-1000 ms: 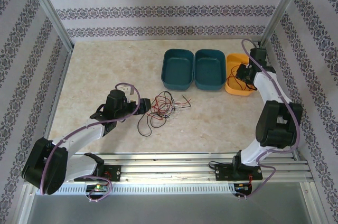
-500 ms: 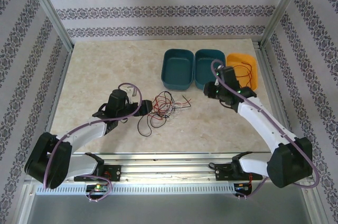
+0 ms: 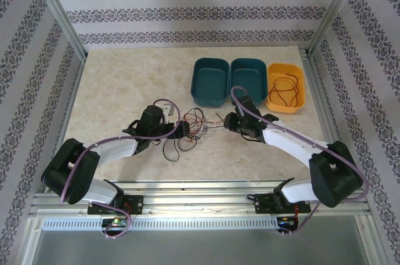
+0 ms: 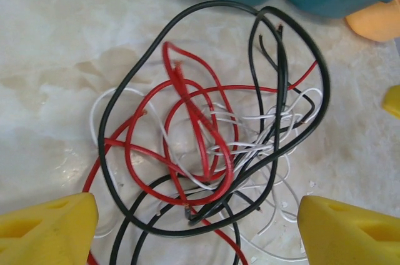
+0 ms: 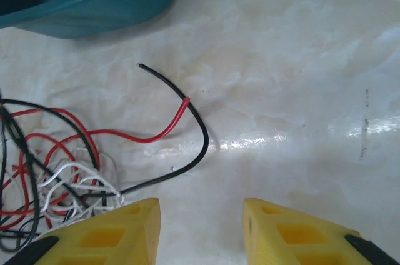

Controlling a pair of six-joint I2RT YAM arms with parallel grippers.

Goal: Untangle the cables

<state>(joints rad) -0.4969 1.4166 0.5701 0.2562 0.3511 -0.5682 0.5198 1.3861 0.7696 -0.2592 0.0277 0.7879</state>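
While left jaws and right jaws hang released either side of the cables [image 3: 195,129], the approach seems underway; next, each must pinch a separate strand.

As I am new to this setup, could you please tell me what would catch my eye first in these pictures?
The small tangle of thin red, black and white wires in the middle of the marbled table stands out first, flanked by the open left gripper and the open right gripper. Behind it sit two teal plastic bins and an orange plastic bin holding one loose red wire.
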